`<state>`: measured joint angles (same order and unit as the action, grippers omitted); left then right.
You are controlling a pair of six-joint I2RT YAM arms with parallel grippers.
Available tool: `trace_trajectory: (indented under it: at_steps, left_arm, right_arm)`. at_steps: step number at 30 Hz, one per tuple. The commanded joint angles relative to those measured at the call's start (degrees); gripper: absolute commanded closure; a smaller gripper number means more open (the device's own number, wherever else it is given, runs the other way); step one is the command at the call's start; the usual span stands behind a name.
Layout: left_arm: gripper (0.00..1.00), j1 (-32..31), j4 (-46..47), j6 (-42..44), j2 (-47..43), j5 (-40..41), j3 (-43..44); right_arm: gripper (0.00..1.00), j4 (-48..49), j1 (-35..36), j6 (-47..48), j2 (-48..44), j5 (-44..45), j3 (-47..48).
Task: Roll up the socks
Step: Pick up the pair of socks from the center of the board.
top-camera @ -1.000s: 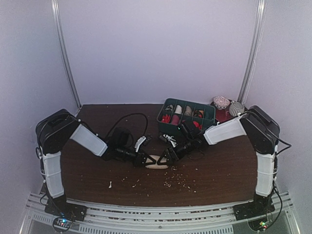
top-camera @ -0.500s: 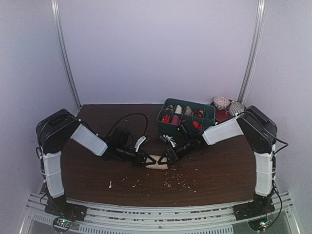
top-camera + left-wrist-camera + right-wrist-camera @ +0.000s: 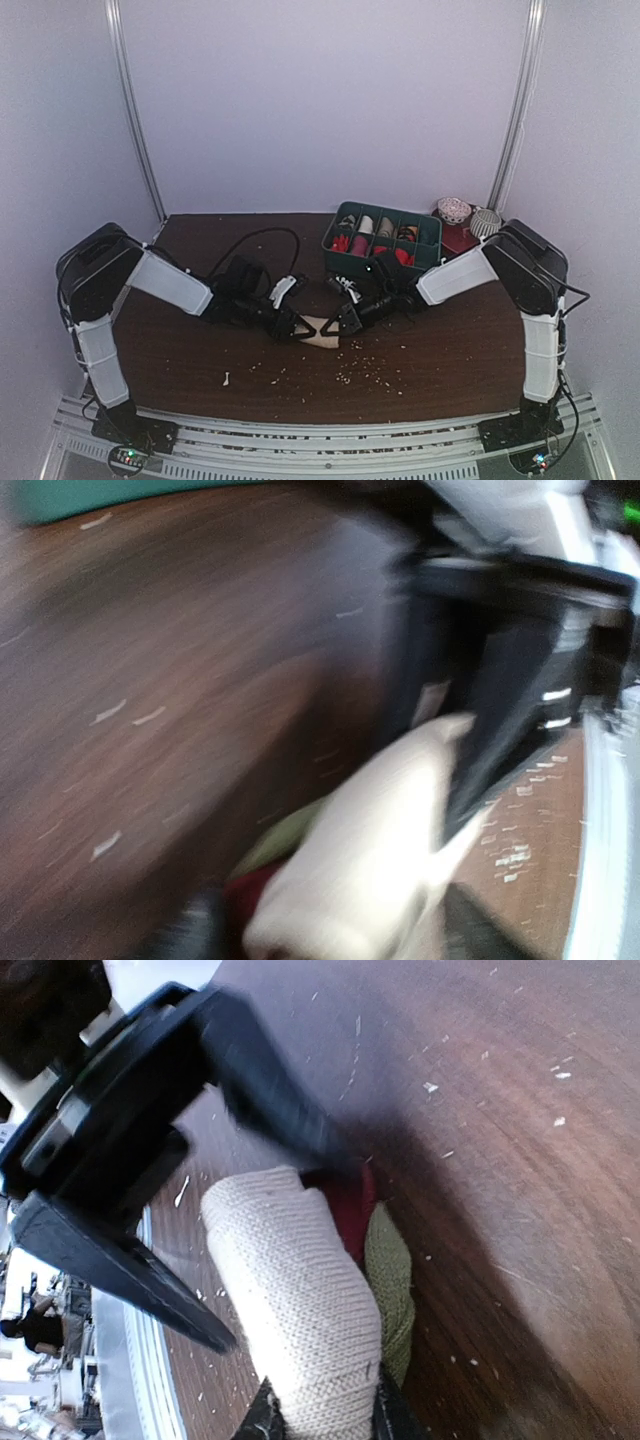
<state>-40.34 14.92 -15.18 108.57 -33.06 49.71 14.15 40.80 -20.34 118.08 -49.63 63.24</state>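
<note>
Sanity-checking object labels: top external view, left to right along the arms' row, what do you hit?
left arm's white link → left tool → rolled sock → right tool → right arm's white link. Teal tray skipped: it overlaps the right tool sideways.

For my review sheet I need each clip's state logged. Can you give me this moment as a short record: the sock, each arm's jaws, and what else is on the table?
sock bundle: beige knit roll, maroon and olive showing at one side, lying mid-table
left gripper: jaws spread wide at one end of the bundle
right gripper: jaws closed on the bundle's other end
table: dark wood, with pale flecks scattered toward the front
tray: green, divided, at back right, holding small items
task stage: roll formed, gripped by the right arm only
</note>
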Motion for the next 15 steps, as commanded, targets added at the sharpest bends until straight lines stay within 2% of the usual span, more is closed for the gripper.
trace_trajectory:
  at_steps: [1, 8, 11, 15]
  left_arm:
    - [0.02, 2.0, -18.1, -0.5, -6.4, 16.2, 0.1]
    - [0.02, 5.6, -18.9, -2.7, -22.6, 25.0, 0.0]
    - [0.02, 7.2, -18.8, -2.8, -26.3, 24.6, -0.4]
    - [0.02, 7.4, -17.1, -3.3, -27.1, 22.0, -1.7]
  right_arm:
    - [1.00, 3.5, -0.6, -4.9, -6.0, 6.3, -3.2]
    - [1.00, 1.0, -2.3, -10.1, -16.4, 17.5, -3.5]
    - [1.00, -1.8, -3.1, -12.1, -20.2, 23.7, -2.6]
    - [1.00, -9.0, -5.5, -14.2, -25.4, 37.3, -0.3]
